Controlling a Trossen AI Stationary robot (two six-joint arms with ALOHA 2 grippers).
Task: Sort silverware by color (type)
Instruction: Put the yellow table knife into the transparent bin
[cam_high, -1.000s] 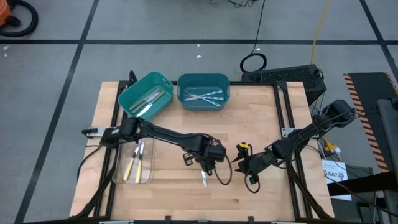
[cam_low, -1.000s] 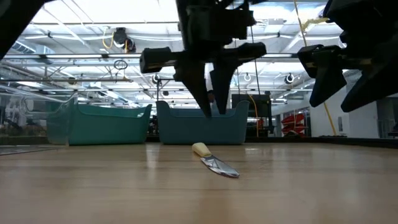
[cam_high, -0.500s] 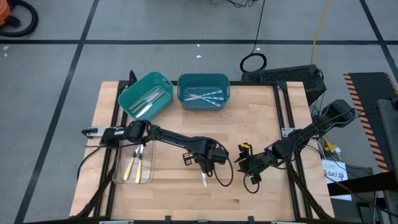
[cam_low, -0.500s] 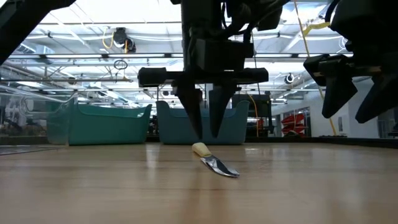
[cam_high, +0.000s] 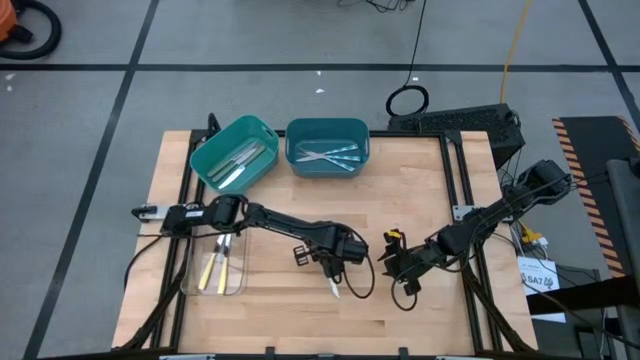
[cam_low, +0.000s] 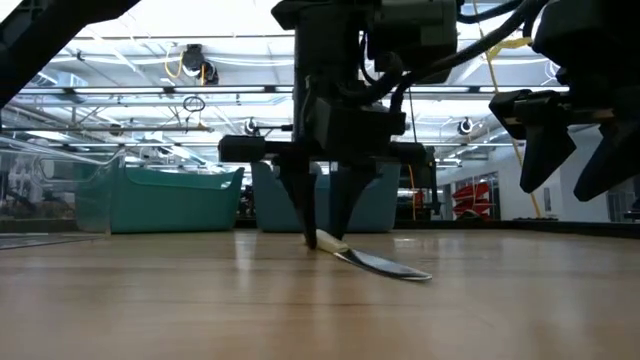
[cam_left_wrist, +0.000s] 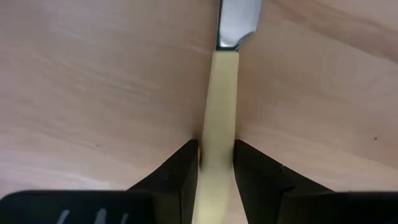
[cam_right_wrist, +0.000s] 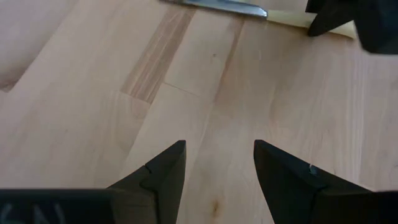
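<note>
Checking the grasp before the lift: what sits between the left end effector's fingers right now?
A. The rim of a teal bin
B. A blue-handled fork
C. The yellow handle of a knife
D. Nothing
C: the left wrist view shows the left end effector with its fingers on either side of the knife, at its yellow handle, on the table.

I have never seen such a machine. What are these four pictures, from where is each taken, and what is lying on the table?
Two dark robot arms work at a wooden table. One picture looks down from above, one looks level across the tabletop, and two come from cameras on the wrists. The left gripper is closed on the yellow handle of a knife lying on the wood. The right gripper waits open beside it, holding nothing. At the back stand two teal bins with utensils; a clear tray holds yellow ones.
</note>
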